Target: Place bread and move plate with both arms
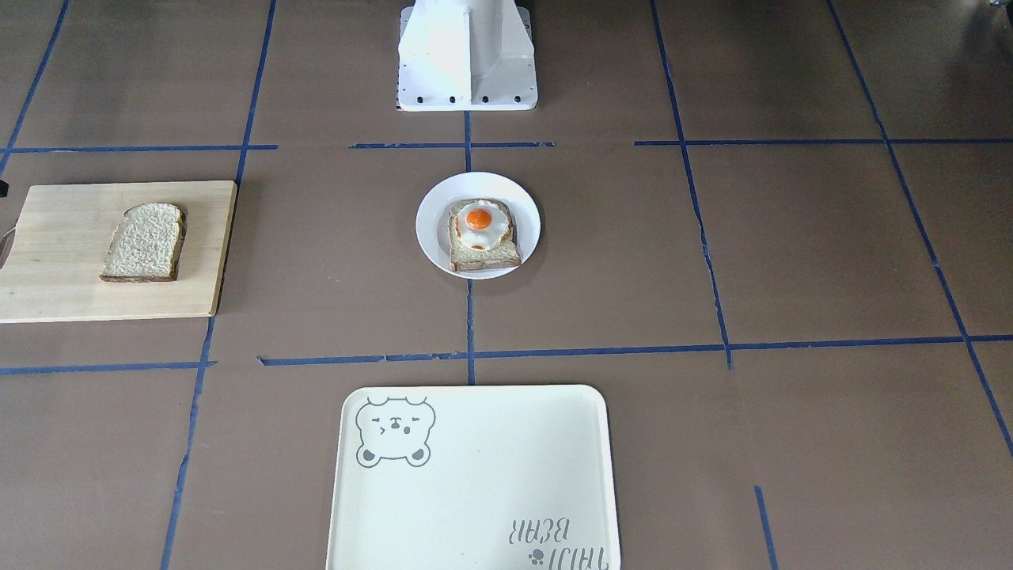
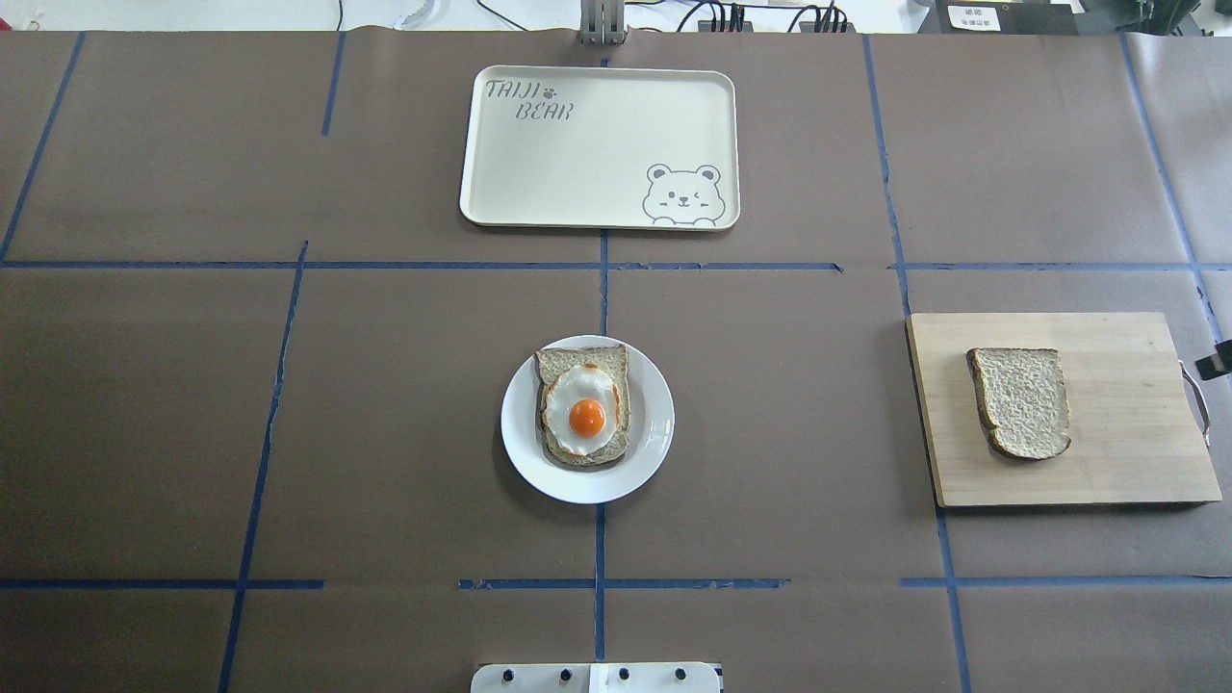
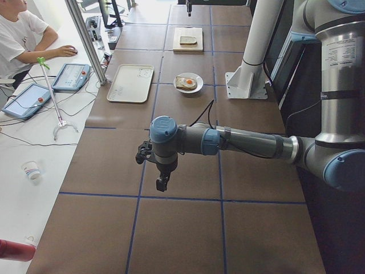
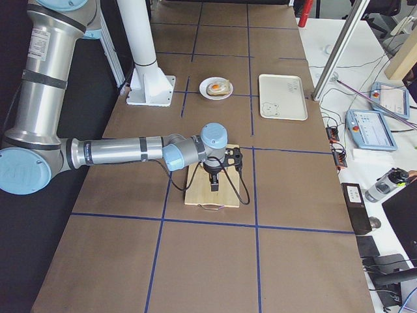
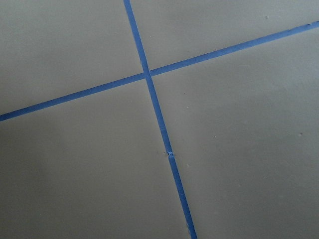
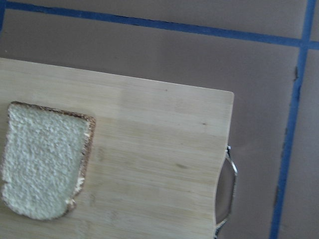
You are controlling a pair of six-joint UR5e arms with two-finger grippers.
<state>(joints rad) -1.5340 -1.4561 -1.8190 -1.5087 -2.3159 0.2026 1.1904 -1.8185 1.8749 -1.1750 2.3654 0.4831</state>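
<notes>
The bread (image 2: 1020, 402) lay flat on a wooden board (image 2: 1126, 452) at the robot's right end of the tabletop (image 2: 385, 433). The right claw (image 4: 215, 184) hung pointing down over that board. From the right side view the wrist hid the slice, so the gap between claw and bread could not be judged. The right wrist camera looked down on the slice at its lower left and on the board's metal handle (image 6: 227, 194). No fingers showed there. It was not possible to tell whether the right claw was released or clenched.

The left claw (image 3: 162, 184) hung pointing down above bare tabletop at the opposite end, well apart from the bread and the plate (image 2: 654, 452). Its state could not be told either. Its wrist camera saw only crossing lines of blue tape (image 5: 149, 94).

A cream tray (image 2: 597, 173) on the far side of the tabletop carried the words "TAIJI BEAR" with a paw print, and a winking bear drawing in one corner.

The bread was a plain slice with speckled tan crumb and a dark brown crust, its rounded end toward the robot. The small white plate sat at the tabletop's middle on a tape line, holding a squarer slice with a fried egg (image 2: 583, 406).
</notes>
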